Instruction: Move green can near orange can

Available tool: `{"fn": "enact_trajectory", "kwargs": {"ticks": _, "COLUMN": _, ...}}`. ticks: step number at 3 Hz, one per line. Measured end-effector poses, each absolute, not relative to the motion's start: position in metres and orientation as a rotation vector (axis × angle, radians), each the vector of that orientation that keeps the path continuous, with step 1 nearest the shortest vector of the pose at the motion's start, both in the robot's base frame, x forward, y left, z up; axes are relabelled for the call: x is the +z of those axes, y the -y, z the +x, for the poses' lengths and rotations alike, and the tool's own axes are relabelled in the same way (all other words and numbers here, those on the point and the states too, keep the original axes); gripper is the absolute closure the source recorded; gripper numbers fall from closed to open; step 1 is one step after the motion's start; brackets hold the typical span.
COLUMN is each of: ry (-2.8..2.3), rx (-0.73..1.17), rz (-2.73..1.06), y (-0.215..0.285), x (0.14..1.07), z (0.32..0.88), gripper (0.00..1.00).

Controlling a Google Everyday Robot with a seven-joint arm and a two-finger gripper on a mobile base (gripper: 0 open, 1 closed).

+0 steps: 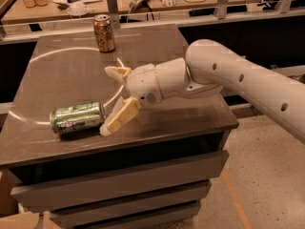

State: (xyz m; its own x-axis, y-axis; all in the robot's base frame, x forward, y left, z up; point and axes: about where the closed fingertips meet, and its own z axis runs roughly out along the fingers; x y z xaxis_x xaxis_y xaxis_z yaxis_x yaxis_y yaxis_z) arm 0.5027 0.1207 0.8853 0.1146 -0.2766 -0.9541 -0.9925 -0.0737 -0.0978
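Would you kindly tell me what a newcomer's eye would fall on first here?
The big white arm stretching in from the right, its gripper open right beside the green can, which lies on its side at the dark table's front left. Next, the orange can standing upright near the far edge.

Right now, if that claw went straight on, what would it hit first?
Probably the green can, lying on its side just ahead of the open gripper, though depth is unclear.
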Motion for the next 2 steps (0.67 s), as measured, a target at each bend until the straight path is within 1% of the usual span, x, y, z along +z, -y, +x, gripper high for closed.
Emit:
{"fn": "enact_trajectory", "kwargs": {"ticks": 1, "ry": -1.318, "rx": 1.056, "rz": -1.527, "y": -0.137, "x": 0.871, "z": 0.499, "gripper": 0.0}}
{"fn": "enact_trajectory", "kwargs": {"ticks": 2, "ry": -1.325, "rx": 1.085, "rz": -1.547, "y": -0.146, "x": 0.86, "z": 0.493, "gripper": 0.15}}
